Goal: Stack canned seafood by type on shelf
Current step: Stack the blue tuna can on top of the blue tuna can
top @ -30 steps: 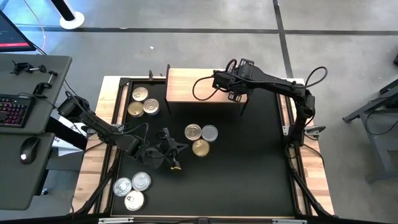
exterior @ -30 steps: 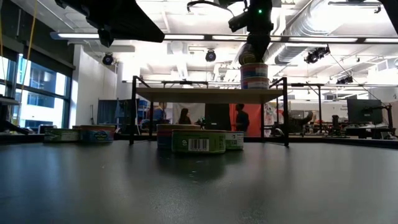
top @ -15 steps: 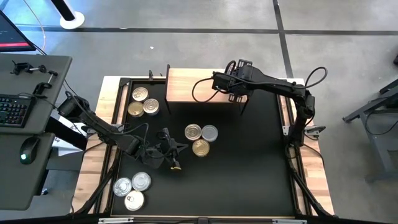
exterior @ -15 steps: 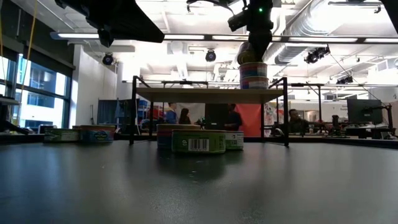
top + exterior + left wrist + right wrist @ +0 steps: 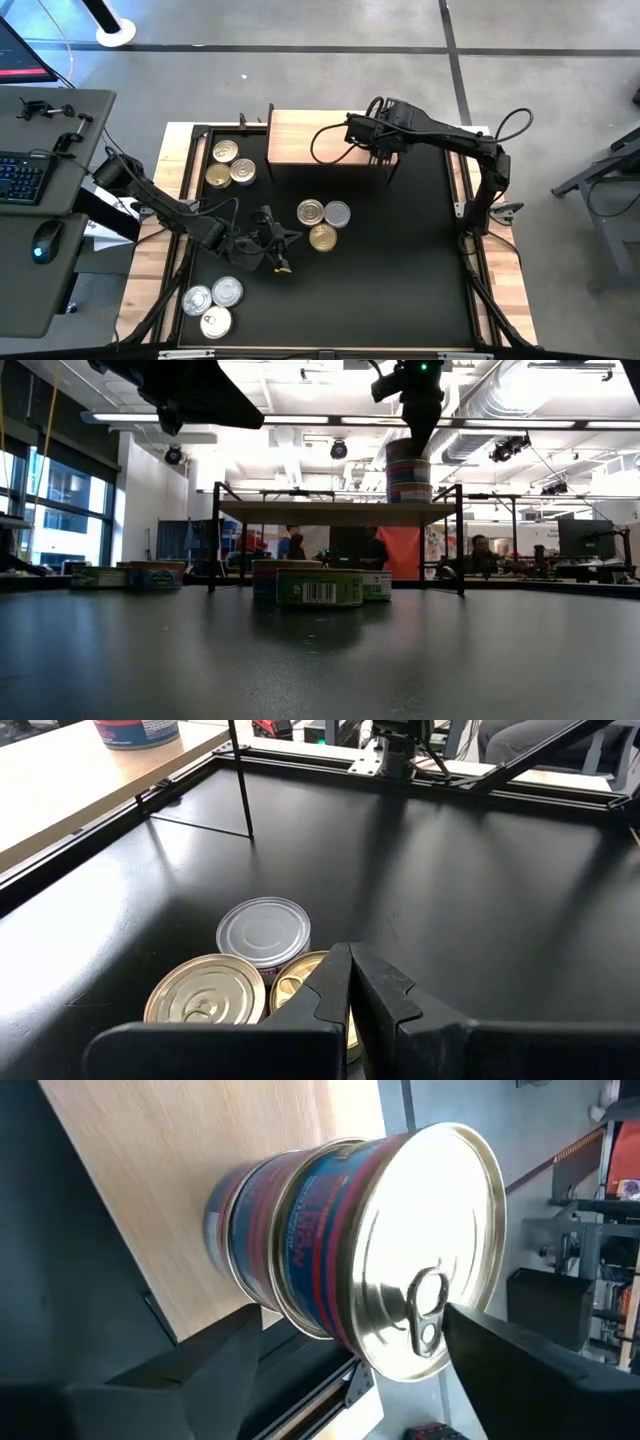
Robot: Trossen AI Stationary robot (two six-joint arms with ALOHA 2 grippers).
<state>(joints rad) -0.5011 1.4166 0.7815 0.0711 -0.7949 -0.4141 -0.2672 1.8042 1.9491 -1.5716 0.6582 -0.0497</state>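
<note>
Right end effector: above the stack of tins at the right end of the shelf, by the worktop's far edge. The right wrist view shows its fingers spread clear on either side of the top tin, gripping nothing. Judgement: the tin has been set down and released.

Stack: at least two red-and-blue labelled tins, squarely one on the other, near the shelf's right front leg. Same labels suggest sorting by type.

Left end effector: low over the worktop's middle, its jaws closed together and empty, just short of a cluster of three tins.

Remaining stock: three tins beside the shelf's left end, three tins near the worktop's near left corner. Judgement: most of the task is outstanding.

Risk: the stack stands close to the shelf edge; a careless withdrawal could topple it.
</note>
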